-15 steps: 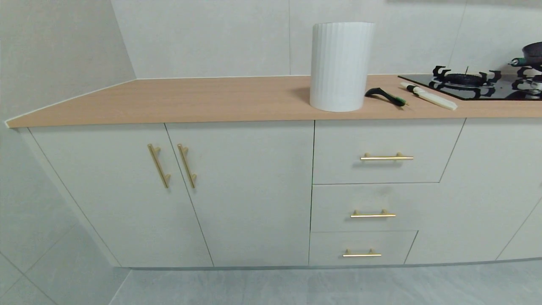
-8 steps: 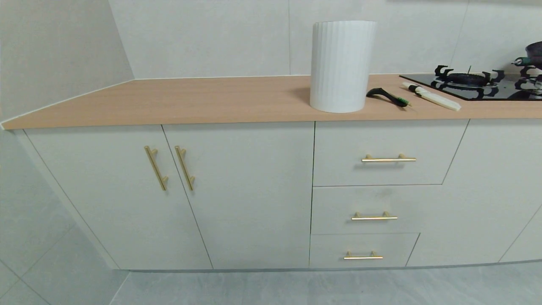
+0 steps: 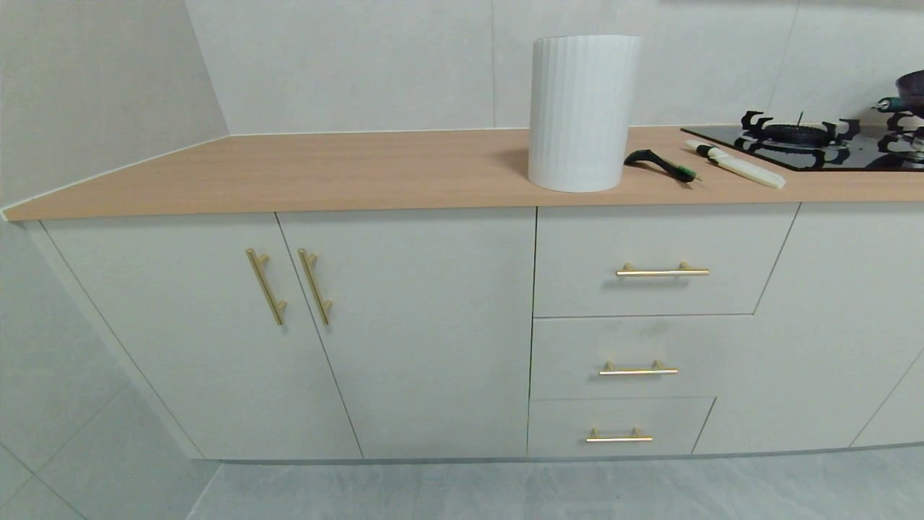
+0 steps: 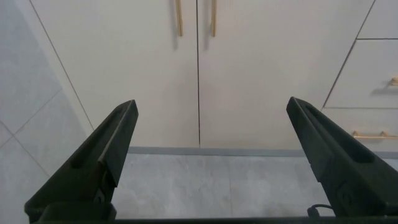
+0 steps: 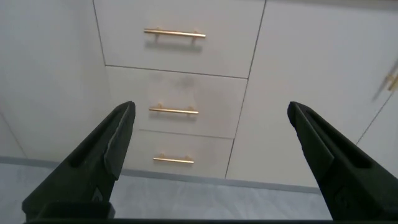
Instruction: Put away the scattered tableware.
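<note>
On the wooden countertop (image 3: 325, 173) stands a tall white ribbed container (image 3: 583, 112). Just right of it lie a black-handled utensil with a green tip (image 3: 660, 163) and a long white utensil (image 3: 735, 163). My left gripper (image 4: 208, 118) is open, held low before the double cabinet doors (image 4: 198, 68), nothing between its fingers. My right gripper (image 5: 211, 121) is open too, facing the stack of drawers (image 5: 180, 93) with nothing held.
A black gas hob (image 3: 801, 141) with pan supports sits at the countertop's right end, a dark pan (image 3: 911, 83) at its far edge. Three drawers with gold handles (image 3: 661, 271) are below the utensils; two cabinet doors (image 3: 289, 318) to their left. Grey tiled floor (image 3: 462, 491) lies in front.
The head view shifted slightly between one second ago and half a second ago, so the camera moved. Since then nothing has changed; the objects on the countertop stayed put.
</note>
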Controlling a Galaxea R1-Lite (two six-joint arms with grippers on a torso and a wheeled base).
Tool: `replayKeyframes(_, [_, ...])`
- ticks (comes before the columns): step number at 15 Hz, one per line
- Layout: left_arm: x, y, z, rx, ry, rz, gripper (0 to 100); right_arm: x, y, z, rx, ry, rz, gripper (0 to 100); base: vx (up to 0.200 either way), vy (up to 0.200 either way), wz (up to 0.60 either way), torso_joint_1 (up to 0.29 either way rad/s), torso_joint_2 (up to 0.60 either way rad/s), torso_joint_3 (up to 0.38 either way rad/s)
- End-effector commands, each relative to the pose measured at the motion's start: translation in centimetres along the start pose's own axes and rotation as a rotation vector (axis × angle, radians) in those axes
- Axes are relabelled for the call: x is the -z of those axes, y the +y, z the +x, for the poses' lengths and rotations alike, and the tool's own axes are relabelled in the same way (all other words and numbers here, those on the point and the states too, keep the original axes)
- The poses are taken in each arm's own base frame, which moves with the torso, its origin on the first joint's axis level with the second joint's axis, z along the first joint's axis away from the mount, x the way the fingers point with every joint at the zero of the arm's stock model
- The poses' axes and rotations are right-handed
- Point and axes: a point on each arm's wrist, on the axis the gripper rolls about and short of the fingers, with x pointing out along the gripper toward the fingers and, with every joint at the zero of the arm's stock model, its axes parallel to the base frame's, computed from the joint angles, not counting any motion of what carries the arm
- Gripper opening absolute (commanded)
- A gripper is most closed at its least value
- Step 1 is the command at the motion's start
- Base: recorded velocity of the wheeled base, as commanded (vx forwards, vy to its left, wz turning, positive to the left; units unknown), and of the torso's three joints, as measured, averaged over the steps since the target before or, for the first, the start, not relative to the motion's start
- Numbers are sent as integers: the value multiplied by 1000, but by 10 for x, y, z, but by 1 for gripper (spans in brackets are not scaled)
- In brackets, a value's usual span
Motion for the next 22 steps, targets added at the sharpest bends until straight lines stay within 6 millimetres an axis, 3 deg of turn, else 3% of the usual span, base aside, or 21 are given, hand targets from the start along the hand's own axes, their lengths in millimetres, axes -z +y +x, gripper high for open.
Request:
replayKeyframes(1, [0, 0, 0, -1, 0, 0, 100, -23, -3, 23, -52, 118, 9, 100, 0, 0, 0, 0, 0, 0])
replayKeyframes(6, [0, 0, 0, -1, 0, 0, 100, -51, -4, 103, -159, 414, 28, 100, 0, 0, 0, 0, 0, 0])
replayKeyframes(7, [0, 0, 0, -1, 0, 0, 100, -51, -4, 107, -161, 425, 28, 100, 0, 0, 0, 0, 0, 0])
replayKeyframes(8, [0, 0, 0, -1, 0, 0, 100, -54, 0, 148, -197, 530, 27, 100, 0, 0, 0, 0, 0, 0])
replayKeyframes(10, [0, 0, 0, -1, 0, 0, 100, -48, 6, 179, -226, 605, 32, 100, 0, 0, 0, 0, 0, 0])
replayKeyframes(13, [0, 0, 0, -1, 0, 0, 100, -17, 14, 243, -231, 661, 34, 100, 0, 0, 0, 0, 0, 0])
replayKeyframes(16, [0, 0, 0, -1, -1, 0, 100, 19, 24, 288, -242, 729, 32, 100, 0, 0, 0, 0, 0, 0])
replayKeyframes(22, [0, 0, 0, -1, 0, 0, 100, 99, 36, 346, -129, 758, 77, 100, 0, 0, 0, 0, 0, 0])
